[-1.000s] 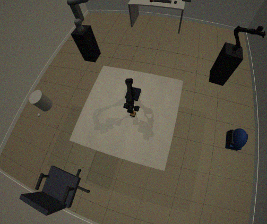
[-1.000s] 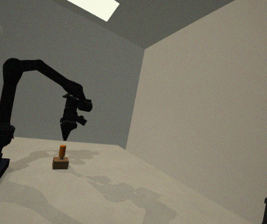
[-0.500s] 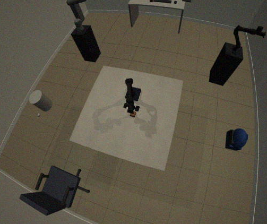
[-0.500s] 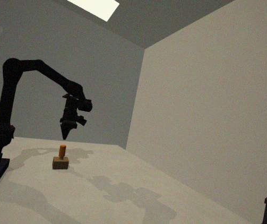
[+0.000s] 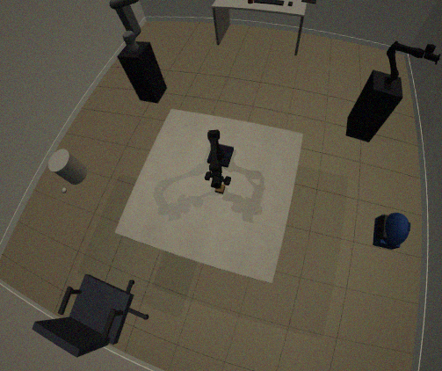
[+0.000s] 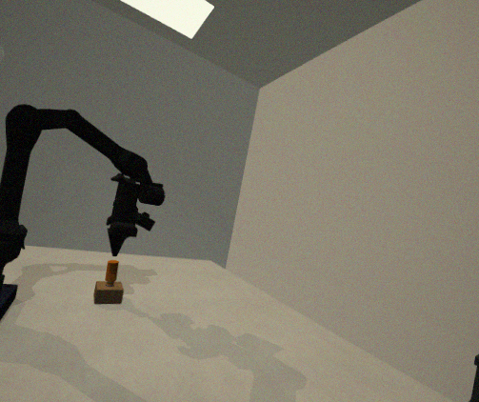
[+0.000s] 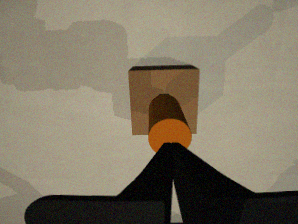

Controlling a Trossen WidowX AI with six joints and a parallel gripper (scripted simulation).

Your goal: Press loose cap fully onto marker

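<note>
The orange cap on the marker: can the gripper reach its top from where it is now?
Probably yes. The shut gripper hangs just above the orange cap, apart from it, and nothing shows between them. The cap stands upright over the holder block.

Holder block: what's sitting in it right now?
The orange cap stands upright in the holder block, covering the marker, which cannot be seen. The shut hand hangs just above, empty.

Closed fingers [image 6: 115,251] hang just above the cap [image 6: 111,271] on the holder block [image 6: 109,292].

Probably a robotics lab, pedestal-mounted arms [image 5: 142,70], desk [image 5: 261,10], chair [image 5: 90,314], tiled floor [image 5: 325,286]
</note>
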